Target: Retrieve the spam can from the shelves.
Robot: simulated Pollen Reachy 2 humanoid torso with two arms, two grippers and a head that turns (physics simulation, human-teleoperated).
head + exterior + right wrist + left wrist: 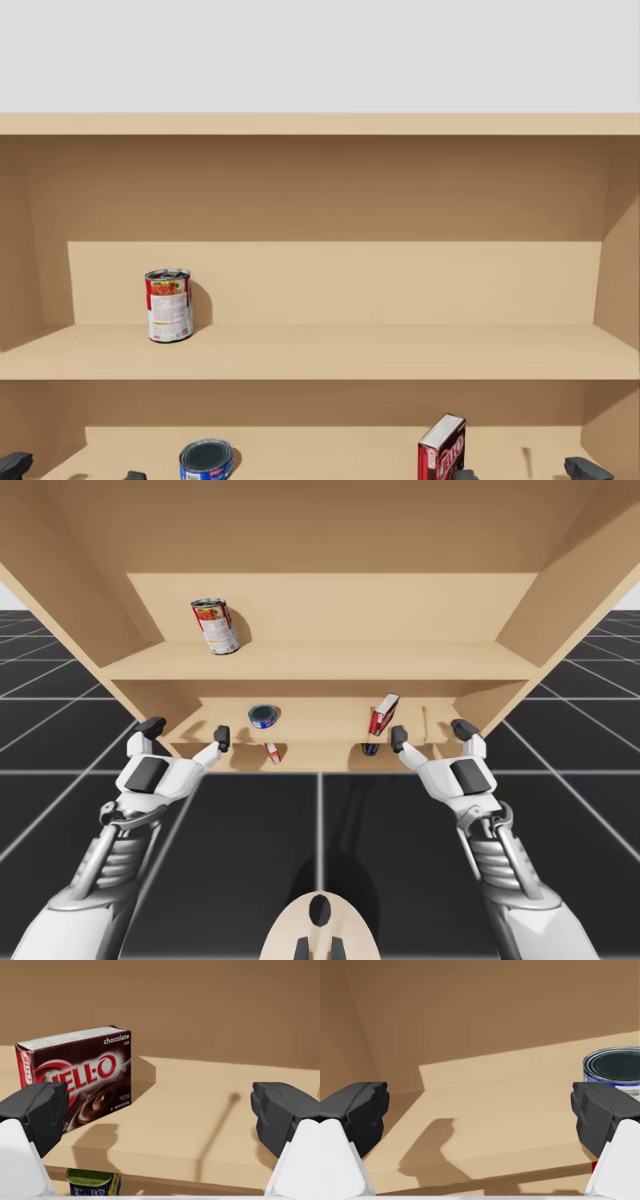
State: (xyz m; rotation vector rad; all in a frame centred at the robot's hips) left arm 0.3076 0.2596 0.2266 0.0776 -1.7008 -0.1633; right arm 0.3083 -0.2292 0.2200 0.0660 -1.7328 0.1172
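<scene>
Black rubbery tips of my right gripper stand wide apart with nothing between them, at the near edge of the middle board of the pale wooden shelf unit; my left gripper, further left, is equally wide and empty. Just ahead and left of the right gripper stands the brown-and-red cardboard box. Under that board, on the lowest level, sits the blue rectangular can with a greenish top, which I take to be the target. To reach it well, I judge the right arm should drop below the board before going forward, keep its fingers spread, square them to the can's flat sides and stay off the board's edge. The blue round tin with a dark top, near the left gripper, and the red-and-white round can on the upper shelf are not wanted.
</scene>
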